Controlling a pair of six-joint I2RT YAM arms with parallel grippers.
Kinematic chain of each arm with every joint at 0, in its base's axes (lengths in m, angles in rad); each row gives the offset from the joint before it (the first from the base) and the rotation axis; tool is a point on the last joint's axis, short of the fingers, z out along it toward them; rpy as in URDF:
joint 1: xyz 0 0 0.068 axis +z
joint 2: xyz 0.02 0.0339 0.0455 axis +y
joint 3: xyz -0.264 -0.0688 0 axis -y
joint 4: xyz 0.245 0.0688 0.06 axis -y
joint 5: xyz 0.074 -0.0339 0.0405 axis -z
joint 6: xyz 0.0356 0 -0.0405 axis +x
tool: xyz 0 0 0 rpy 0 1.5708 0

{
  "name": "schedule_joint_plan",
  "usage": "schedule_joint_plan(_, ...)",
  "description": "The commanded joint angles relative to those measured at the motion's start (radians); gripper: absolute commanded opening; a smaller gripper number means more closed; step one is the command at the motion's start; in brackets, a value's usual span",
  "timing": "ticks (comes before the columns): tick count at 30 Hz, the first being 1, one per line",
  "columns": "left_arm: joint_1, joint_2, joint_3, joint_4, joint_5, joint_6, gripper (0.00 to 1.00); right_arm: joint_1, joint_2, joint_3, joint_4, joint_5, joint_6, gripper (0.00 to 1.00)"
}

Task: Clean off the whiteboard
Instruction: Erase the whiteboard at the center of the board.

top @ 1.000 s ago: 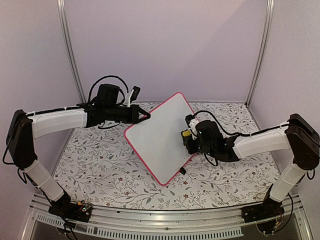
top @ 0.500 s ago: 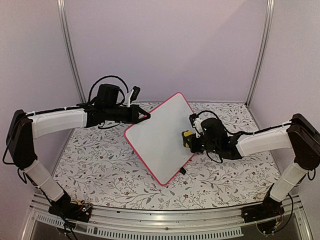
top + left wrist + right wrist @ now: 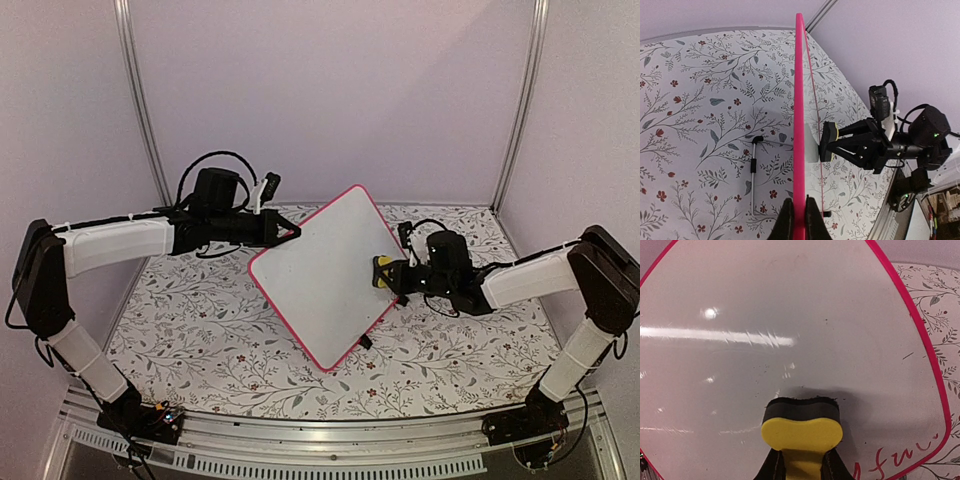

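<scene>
Whiteboard [image 3: 318,285] is tilting up off the floral table [image 3: 200,330] in the top view, diamond-wise, one corner low. Left gripper [image 3: 291,232] is pinching its upper-left frame edge. Right gripper [image 3: 392,276] is clamping the yellow eraser [image 3: 381,268] at the board's right-hand side, dark felt facing the white surface.

Left wrist view: whiteboard [image 3: 799,100] is showing edge-on as one pink line. Left gripper [image 3: 799,227] is sitting closed tight over that frame at the bottom. Eraser [image 3: 828,142] is sitting just beside the board face, probably touching. Right gripper [image 3: 852,145] is backing it from the side away from the board.

Right wrist view: board face [image 3: 790,305] is filling the shot and mostly clean. Eraser [image 3: 802,426] is pressing felt-first on the lower middle, right gripper [image 3: 802,466] squeezing its yellow body. Red scrawl [image 3: 892,460] is sitting unwiped beside the eraser, toward the board's lower-right frame.

Judgement: sweeping sideways over that scrawl is what's left. Keep the felt flat and pressure even, and the left grip firm so the board isn't swinging away.
</scene>
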Motion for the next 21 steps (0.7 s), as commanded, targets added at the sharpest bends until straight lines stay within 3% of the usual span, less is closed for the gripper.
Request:
schedule_joint_plan(1,-0.016,0.005,-0.024,-0.076,-0.002,0.090,0.00,0.001,0.059,0.010,0.062,-0.112,0.035,0.13)
schedule_joint_plan(9,-0.015,0.011,-0.023,-0.076,0.002,0.089,0.00,0.005,0.083,-0.067,0.107,-0.120,0.093,0.12)
schedule_joint_plan(21,-0.015,0.012,-0.024,-0.076,-0.005,0.090,0.00,0.105,0.059,-0.092,0.016,-0.011,0.118,0.11)
